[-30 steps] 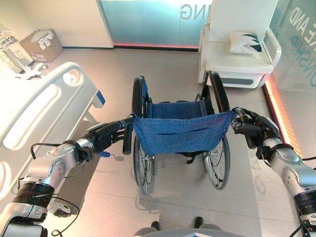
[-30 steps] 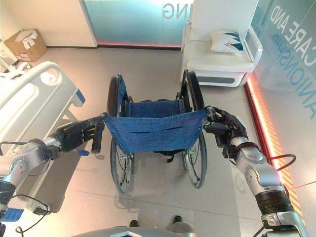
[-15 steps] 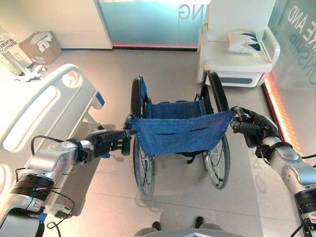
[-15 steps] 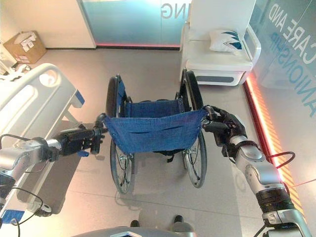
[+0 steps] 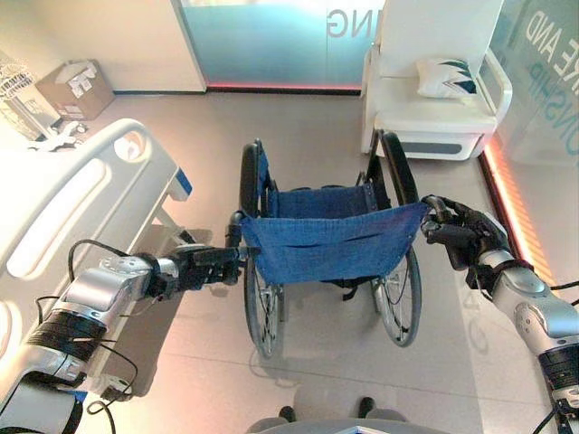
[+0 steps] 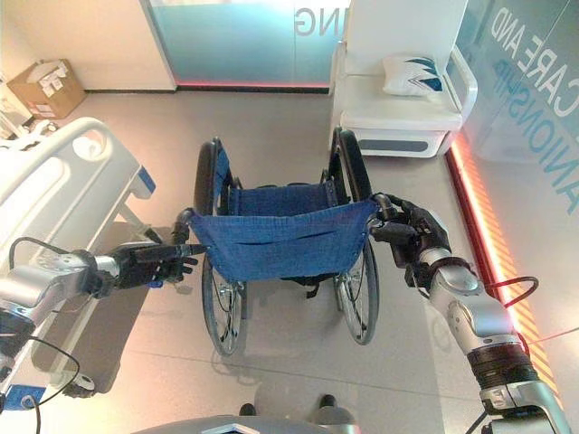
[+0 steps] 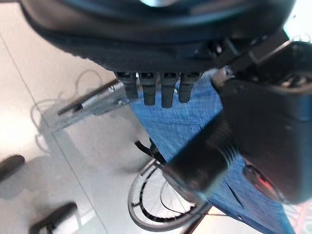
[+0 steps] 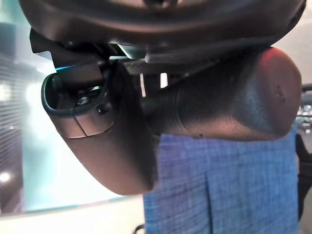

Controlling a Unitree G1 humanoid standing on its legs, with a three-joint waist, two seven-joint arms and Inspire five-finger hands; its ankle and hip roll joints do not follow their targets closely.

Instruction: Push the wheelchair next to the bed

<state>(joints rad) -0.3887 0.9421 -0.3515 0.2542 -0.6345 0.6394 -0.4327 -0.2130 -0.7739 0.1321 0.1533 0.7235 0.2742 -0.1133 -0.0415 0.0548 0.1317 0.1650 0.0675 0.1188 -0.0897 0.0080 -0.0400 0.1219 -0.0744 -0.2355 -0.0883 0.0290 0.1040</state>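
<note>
Your wheelchair [image 5: 330, 249] stands on the floor just beside the bed [image 5: 63, 194], right hand [image 5: 461, 237] curled round its right push grip, left hand [image 6: 154, 264] straight-fingered by the left grip [image 5: 233, 233]; expect a rigid, easy-rolling frame, so hold both grips, not the soft backrest.

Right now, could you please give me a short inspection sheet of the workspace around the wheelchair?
Surface: pale tiled floor, nothing loose seen near the wheels.
Job's things: wheelchair with blue fabric back stands upright; bed to its left, apart from it.
Clutter: cardboard box by the far wall.
Hands: left hand has straight fingers at the left push handle; right hand is curled round the right push handle.
Cables: loops hang from both robot arms.
Surroundings: white armchair with a cushion ahead on the right; glass partition behind.
</note>
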